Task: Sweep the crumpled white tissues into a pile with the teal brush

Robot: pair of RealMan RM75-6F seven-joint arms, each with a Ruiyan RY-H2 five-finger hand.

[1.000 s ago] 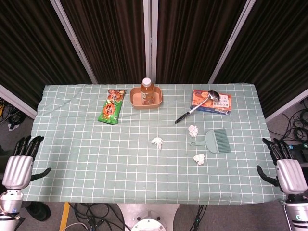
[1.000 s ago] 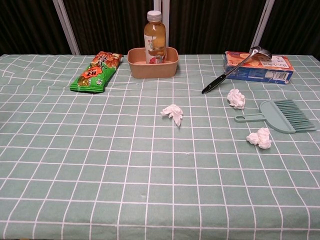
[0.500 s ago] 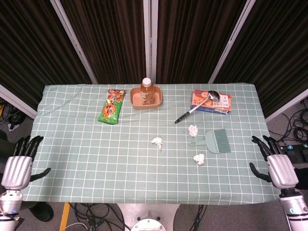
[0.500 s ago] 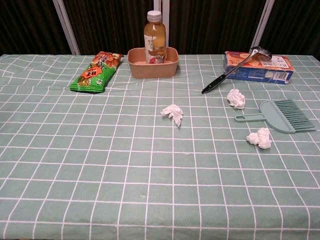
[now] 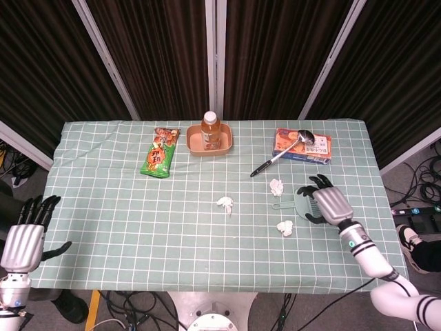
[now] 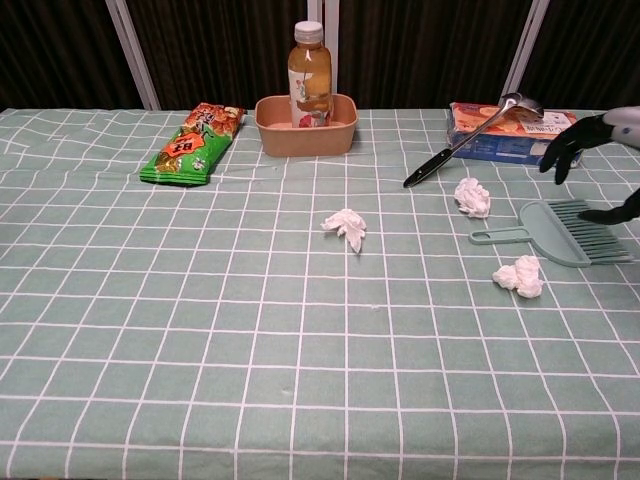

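Head view shows the right hand [image 5: 329,203] hanging over the bristle end of the teal brush [image 5: 304,201], fingers spread and holding nothing; whether it touches the brush cannot be told. In the chest view that hand [image 6: 600,140] enters at the right edge above the brush [image 6: 553,233], which lies flat on the green checked tablecloth [image 6: 200,330] with its handle pointing left. Three crumpled white tissues lie apart: one [image 5: 276,186] just beyond the brush handle, one [image 5: 284,227] just in front of it, and one [image 5: 224,203] further left near the table's middle. The left hand [image 5: 26,236] hangs off the table's left edge, fingers spread and empty. Along the far side sit a green snack bag [image 5: 160,151], a bottle [image 5: 210,129] standing in a tan tray [image 5: 193,139], and a ladle [image 5: 282,154] resting on a box [image 5: 301,145].
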